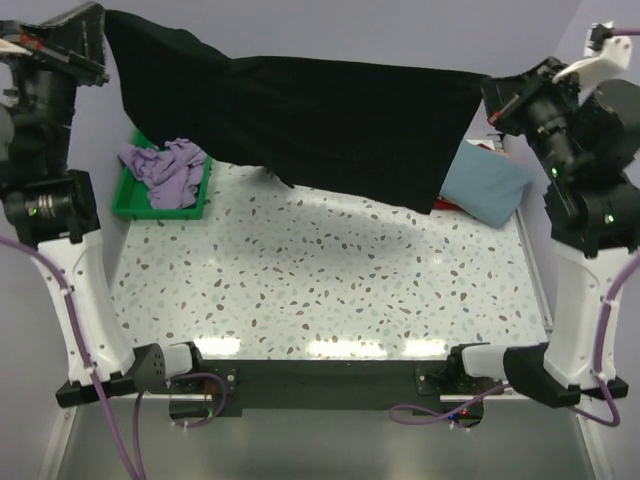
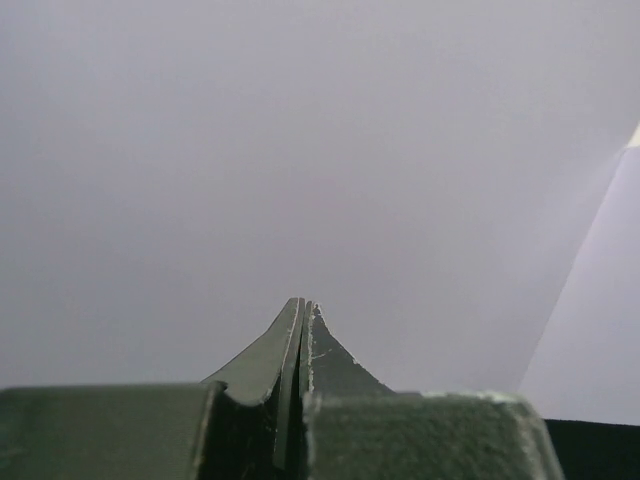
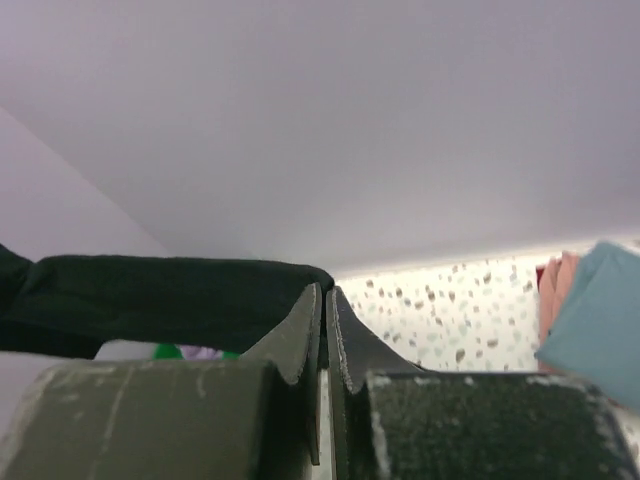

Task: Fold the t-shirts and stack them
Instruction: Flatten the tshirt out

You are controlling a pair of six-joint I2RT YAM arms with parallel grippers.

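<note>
Editor: Cloth aloft. What are you holding?

Robot: The black tee, strung between my raised arms over the far side of the counter. My left fingers are pressed together on its far-left corner and my right fingers are pinched shut on its right edge. The middle sags between them.

Editor: How will it handle?

Robot: Light and limp, I judge, with no stiffness. It will droop and crease wherever nothing holds it, and thin fabric can slide out of a pinch. The best holds are the corners, at shoulder or hem, pulled taut.

Editor: And the rest?

Robot: The lavender tee lies crumpled in the green tray, far left. The teal-blue tee lies folded far right, with a red edge showing beneath it.
</note>
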